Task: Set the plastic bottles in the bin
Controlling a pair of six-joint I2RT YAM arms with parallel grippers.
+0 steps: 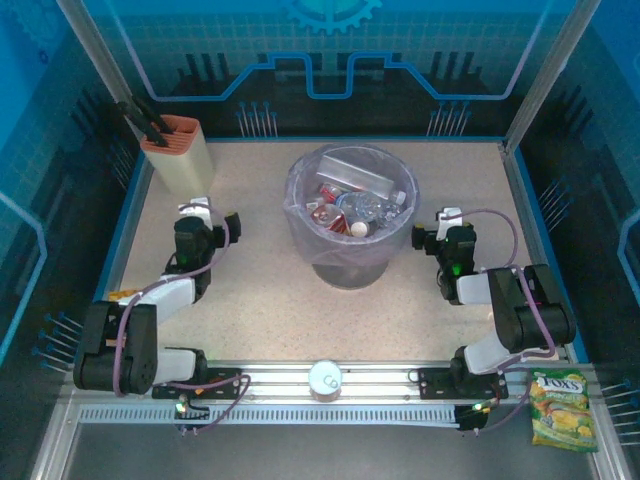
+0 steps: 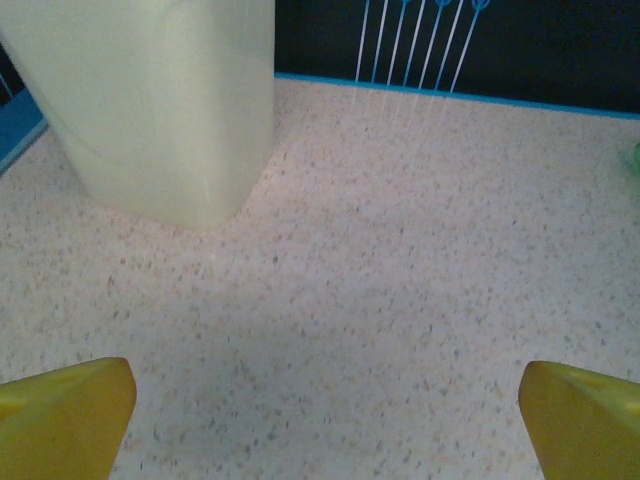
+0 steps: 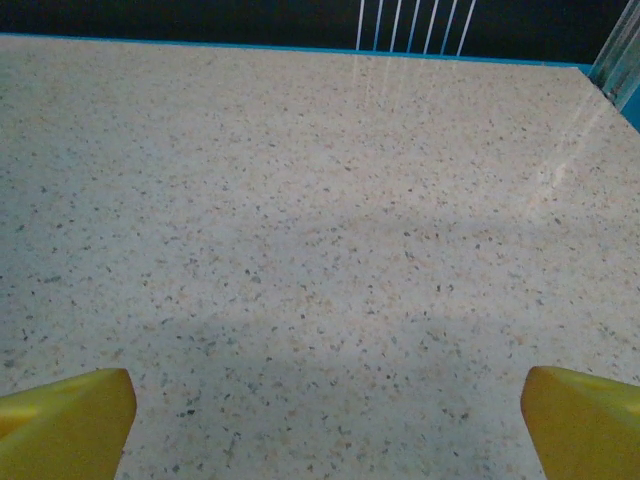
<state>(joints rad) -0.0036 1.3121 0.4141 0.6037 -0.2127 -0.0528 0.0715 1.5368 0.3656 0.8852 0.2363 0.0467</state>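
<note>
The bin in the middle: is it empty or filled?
Partly filled. From above, the upright bin holds several bottles piled inside.

**Bin's load too jumbled to count**

Down in the bin, the plastic bottles overlap in a heap, too small and tangled to count, labels unreadable. Left wrist camera: the knife block runs off the top edge, the left gripper clipped at the bottom. Right gripper, same cut. By the left edge of the bench, something yellow hides behind the left arm.
</note>
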